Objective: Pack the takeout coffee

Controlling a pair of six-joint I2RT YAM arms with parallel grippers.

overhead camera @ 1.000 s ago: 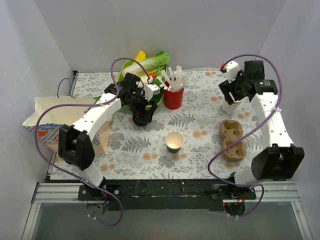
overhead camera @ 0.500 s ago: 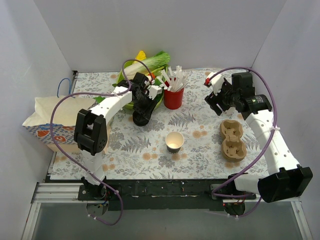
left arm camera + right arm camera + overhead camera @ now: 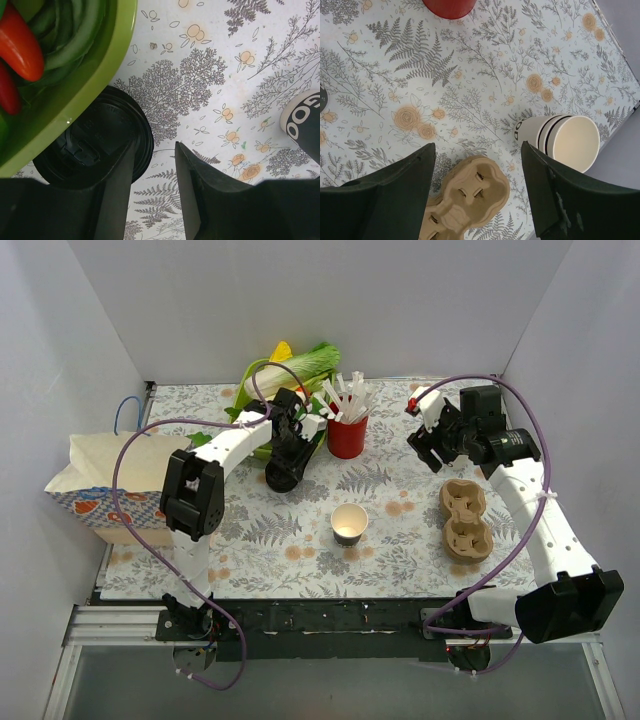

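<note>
The takeout coffee's small paper cup point(image 3: 349, 524) stands lidless mid-table; its side shows at the right edge of the left wrist view point(image 3: 302, 122). A round black lid point(image 3: 85, 145) lies on the cloth beside the green bowl point(image 3: 90, 80). My left gripper point(image 3: 155, 147) hovers over the lid's right rim point(image 3: 280, 478). Its jaws are narrowed but apart, with the rim's edge and bare cloth between them. My right gripper point(image 3: 479, 147) hangs open above the cardboard cup carrier point(image 3: 470, 190), holding nothing; in the top view the right gripper point(image 3: 428, 440) is behind the carrier point(image 3: 463, 520).
A red holder with straws point(image 3: 347, 437) stands at the back centre. Vegetables point(image 3: 300, 365) fill the bowl behind the left gripper point(image 3: 288, 455). Stacked lidless white cups point(image 3: 565, 137) lie near the right table edge. A paper bag point(image 3: 100, 485) lies at the far left.
The left jaws have narrowed over the black lid while the left arm's elbow swung right. The right gripper moved left, away from the stacked cups, then held still.
</note>
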